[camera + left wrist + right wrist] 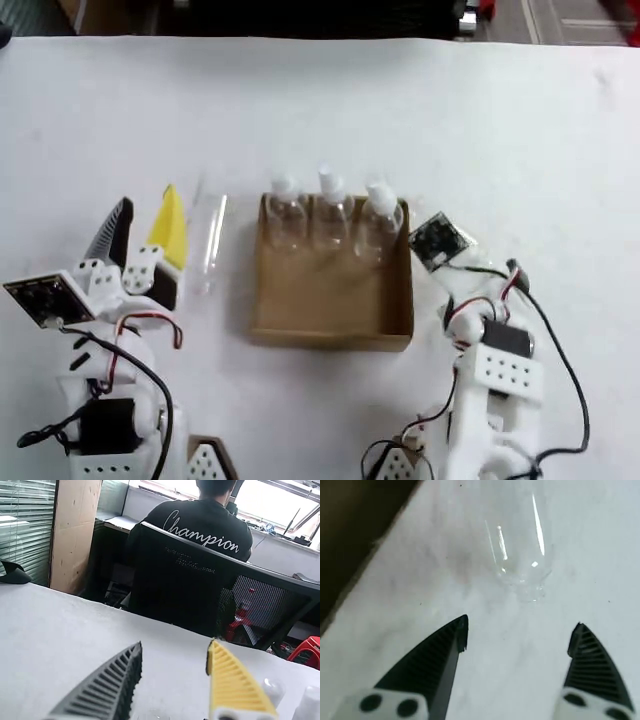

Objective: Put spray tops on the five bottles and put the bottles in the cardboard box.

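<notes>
Cardboard box (330,338) holds three topped bottles (331,218); left tool (175,645) and right tool (521,622) both gape apart.

Brown cardboard box (320,295); clear bottles (332,222); white table (300,110).

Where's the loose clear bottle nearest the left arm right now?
In the high view the clear bottle lies on the table left of the cardboard box, just beside the yellow finger of the left gripper.

Bright even light, glare on table (330,110), daylit window (272,502), faint shadows
</notes>
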You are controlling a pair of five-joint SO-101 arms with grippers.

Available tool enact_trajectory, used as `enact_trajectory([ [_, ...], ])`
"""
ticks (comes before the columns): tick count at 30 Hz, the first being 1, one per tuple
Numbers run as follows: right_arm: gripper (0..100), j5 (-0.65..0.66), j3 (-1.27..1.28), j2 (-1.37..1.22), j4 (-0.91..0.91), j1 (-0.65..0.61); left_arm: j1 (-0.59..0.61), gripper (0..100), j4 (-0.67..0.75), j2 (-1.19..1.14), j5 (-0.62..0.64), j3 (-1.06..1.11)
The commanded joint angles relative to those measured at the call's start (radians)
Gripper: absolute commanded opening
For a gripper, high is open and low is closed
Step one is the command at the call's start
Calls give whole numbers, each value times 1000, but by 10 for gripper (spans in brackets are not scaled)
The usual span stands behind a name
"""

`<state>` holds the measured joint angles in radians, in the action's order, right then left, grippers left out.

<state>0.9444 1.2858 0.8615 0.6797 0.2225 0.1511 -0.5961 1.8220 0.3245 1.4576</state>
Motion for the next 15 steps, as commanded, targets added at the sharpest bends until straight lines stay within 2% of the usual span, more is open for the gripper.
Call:
enact_trajectory([
  [1, 303, 12, -130, -147, -36, 19, -7, 207, 0, 8, -6, -8],
  [9, 302, 130, -397, -590, -44, 97, -7, 207, 2, 8, -6, -8],
  [15, 302, 130, -393, -662, -163, 82, -7, 207, 2, 8, -6, -8],
])
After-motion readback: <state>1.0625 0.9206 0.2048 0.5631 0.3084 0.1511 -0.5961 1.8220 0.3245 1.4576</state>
